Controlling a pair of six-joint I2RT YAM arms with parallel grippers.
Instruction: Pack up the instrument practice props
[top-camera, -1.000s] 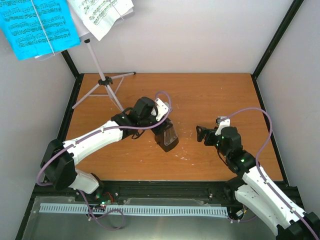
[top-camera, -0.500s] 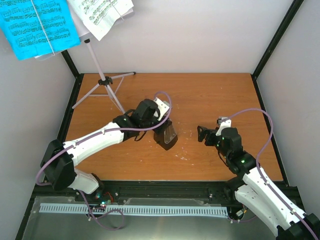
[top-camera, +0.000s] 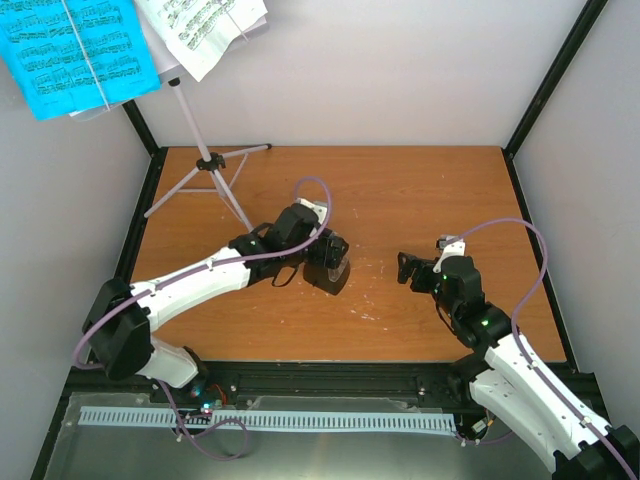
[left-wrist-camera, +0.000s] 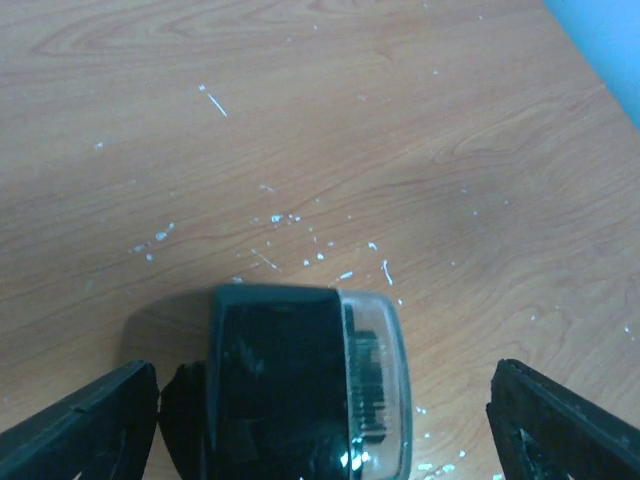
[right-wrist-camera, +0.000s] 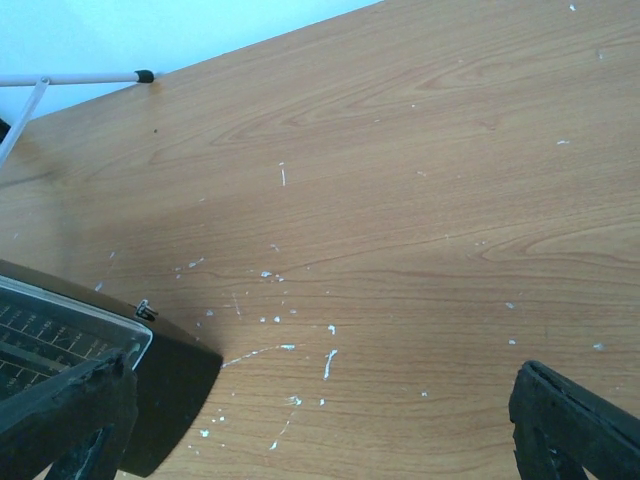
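The black metronome (left-wrist-camera: 290, 380) with its clear cover stands on the wooden table, a dark block under my left gripper in the top view (top-camera: 336, 281). My left gripper (left-wrist-camera: 320, 430) is open and straddles it, one finger on each side; the right finger stands clear of the cover. In the top view this gripper (top-camera: 326, 258) hides most of it. My right gripper (top-camera: 405, 268) is open and empty to the metronome's right; its wrist view shows the metronome (right-wrist-camera: 90, 350) at lower left. The silver tripod music stand (top-camera: 208, 160) stands at the back left, holding a blue sheet (top-camera: 75, 50) and a white sheet (top-camera: 205, 25).
A tripod leg (right-wrist-camera: 70, 78) reaches along the table's back edge. Grey walls and black frame posts (top-camera: 545, 90) close in the table on three sides. The wood carries small white specks (right-wrist-camera: 330, 360).
My left gripper has come down and forward over the metronome, which now shows less from above. My right gripper has stayed almost still.
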